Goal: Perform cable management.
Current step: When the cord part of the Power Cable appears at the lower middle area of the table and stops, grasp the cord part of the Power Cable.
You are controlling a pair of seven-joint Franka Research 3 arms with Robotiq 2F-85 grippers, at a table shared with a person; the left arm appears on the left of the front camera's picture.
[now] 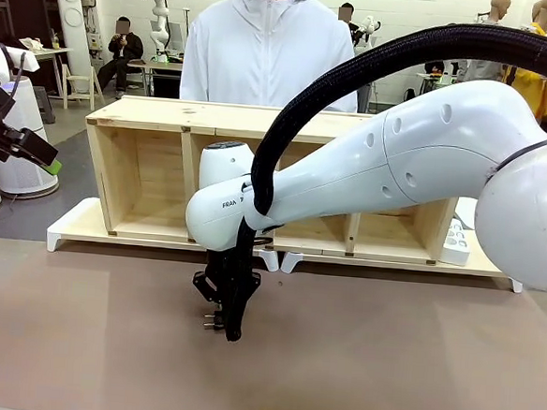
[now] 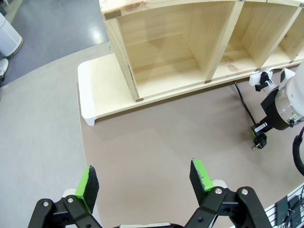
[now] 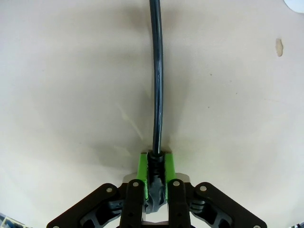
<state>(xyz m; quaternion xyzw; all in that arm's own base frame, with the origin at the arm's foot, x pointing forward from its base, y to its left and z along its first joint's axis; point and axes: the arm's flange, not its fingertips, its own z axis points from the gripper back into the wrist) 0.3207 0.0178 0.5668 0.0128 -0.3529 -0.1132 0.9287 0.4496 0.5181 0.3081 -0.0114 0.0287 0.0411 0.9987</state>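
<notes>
In the front view, my right gripper (image 1: 230,322) points down at the table (image 1: 384,363), mid-front, with the plug (image 1: 211,321) at its tips. My left gripper (image 1: 33,151) hangs at the far left.

In the left wrist view, my left gripper (image 2: 144,179) has its jaws wide apart with nothing between them. The cable (image 2: 243,100) runs from the foot of the shelf (image 2: 166,52) to the plug (image 2: 259,141).

In the right wrist view, my right gripper (image 3: 156,164) is clamped tight on the cable (image 3: 156,71), which runs straight away over the table.

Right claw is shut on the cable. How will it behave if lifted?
Likely floppy: the cable curves thin across the table, so the rest should trail. Probably light. The right claw pinches it squarely, so slipping seems unlikely.
</notes>
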